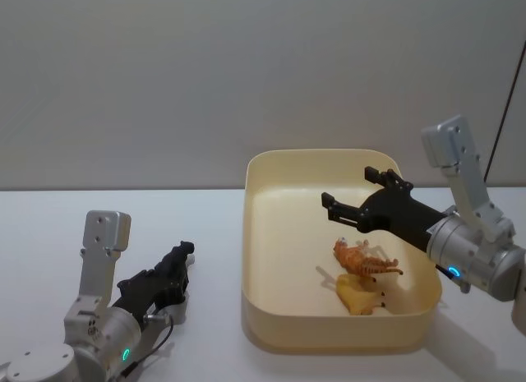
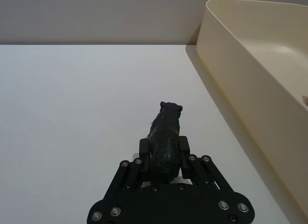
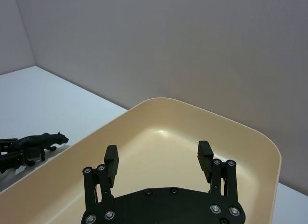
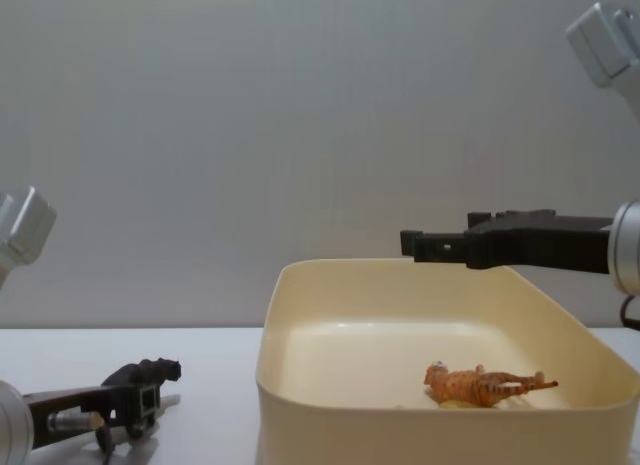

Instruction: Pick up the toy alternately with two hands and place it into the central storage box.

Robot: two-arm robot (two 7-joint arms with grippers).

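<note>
A black panther toy (image 2: 165,132) lies low at the white table, left of the central storage box (image 1: 271,172), head toward the back wall. My left gripper (image 2: 164,148) is shut on its body from behind; it also shows in the head view (image 1: 160,285) and the chest view (image 4: 128,401). Whether the toy (image 1: 178,261) rests on the table or hangs just above it is unclear. My right gripper (image 1: 349,187) hovers open and empty over the cream-yellow box (image 3: 260,137), above the rim in the chest view (image 4: 415,243). Its fingers (image 3: 111,156) stand wide apart.
Inside the box lie an orange tiger toy (image 1: 363,260) and a pale yellow toy (image 1: 358,296) near the front right corner. The box's left wall (image 2: 240,89) stands close to the right of the panther. White table (image 2: 72,113) stretches free to the left.
</note>
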